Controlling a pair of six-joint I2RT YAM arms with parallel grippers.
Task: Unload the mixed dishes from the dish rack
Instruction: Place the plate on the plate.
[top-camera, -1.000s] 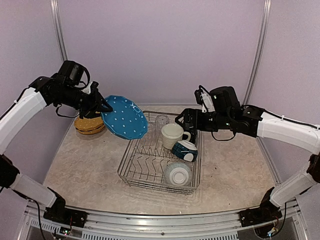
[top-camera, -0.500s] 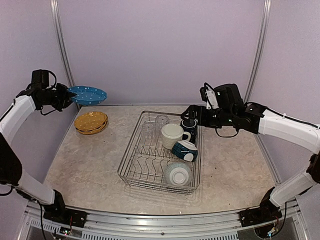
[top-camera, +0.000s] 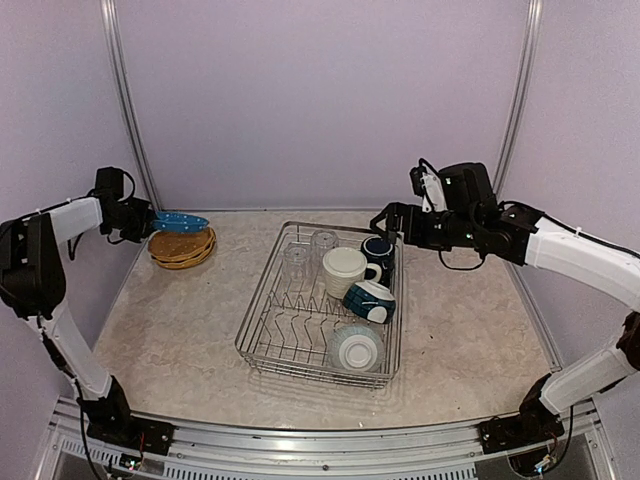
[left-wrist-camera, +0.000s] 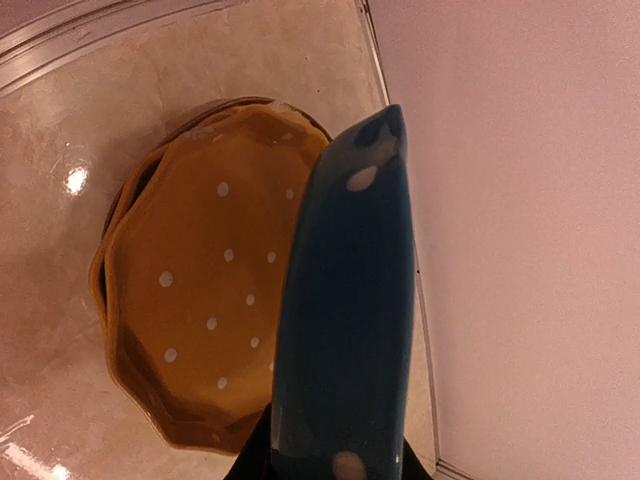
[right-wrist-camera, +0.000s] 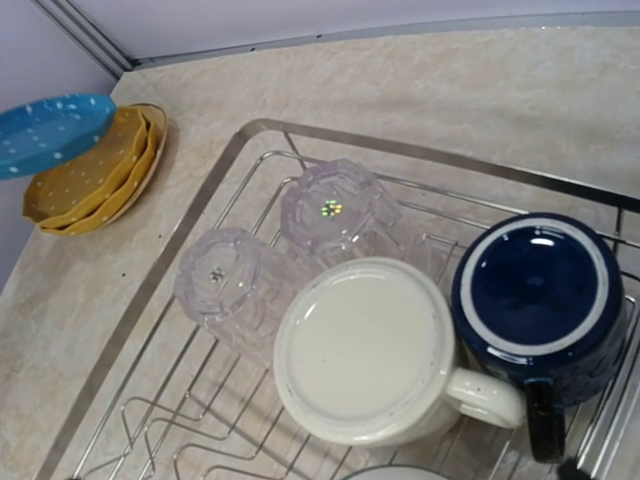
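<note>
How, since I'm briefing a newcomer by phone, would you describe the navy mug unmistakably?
Find the wire dish rack on the table; look at its far right corner. Right of the cream mug sits the navy mug, the only dark handled piece; the tumblers beside them are clear.

We see blue plate (top-camera: 180, 221) with white speckles, left of top view. Next: mustard-yellow plates (top-camera: 182, 248), same white dots. Silver wire rack (top-camera: 290, 322), centre. We read cream mug (right-wrist-camera: 360, 350); navy mug (right-wrist-camera: 537, 290), pale ring on base; teal-and-white bowl (top-camera: 368, 300); whitish bowl (top-camera: 355, 348); clear tumblers (right-wrist-camera: 218, 280). Beige marbled tabletop (top-camera: 170, 320). Lilac walls (top-camera: 320, 100).
</note>
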